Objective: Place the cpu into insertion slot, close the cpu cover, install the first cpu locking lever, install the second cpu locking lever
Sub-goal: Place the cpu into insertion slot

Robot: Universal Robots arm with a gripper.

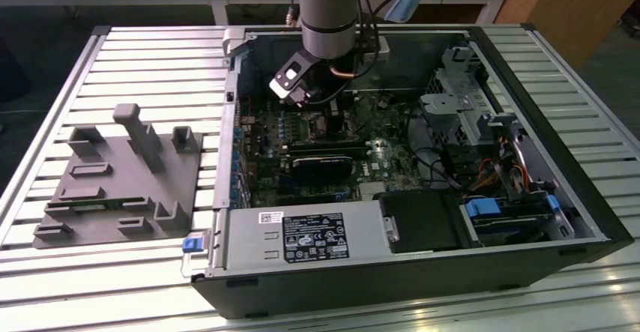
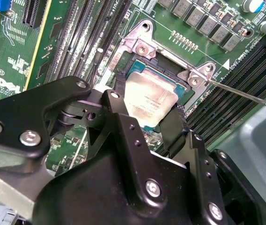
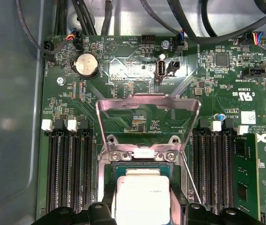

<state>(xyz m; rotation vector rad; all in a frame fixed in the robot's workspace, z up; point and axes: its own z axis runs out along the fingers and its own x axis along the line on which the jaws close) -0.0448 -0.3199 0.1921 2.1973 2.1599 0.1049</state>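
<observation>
Silver cpu cover (image 3: 147, 101) raised | second wrist view: fingers (image 2: 173, 126) clasp cpu (image 2: 149, 98)

Bright overhead light glares off the slatted desk (image 1: 150, 55) and the raised cpu cover (image 3: 147, 103), while the computer case's (image 1: 330, 287) inside lies in shadow.

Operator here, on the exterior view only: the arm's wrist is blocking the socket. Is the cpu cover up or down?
Observer: Up. In the first wrist view the cpu cover stands swung open, away from the socket.
Operator: Where is the cpu?
Observer: In the second wrist view the cpu is held by the gripper right at the insertion slot; I cannot tell whether it is fully seated.
Operator: And the levers?
Observer: One thin locking lever reaches out sideways from the slot's corner, not hooked down.
</observation>
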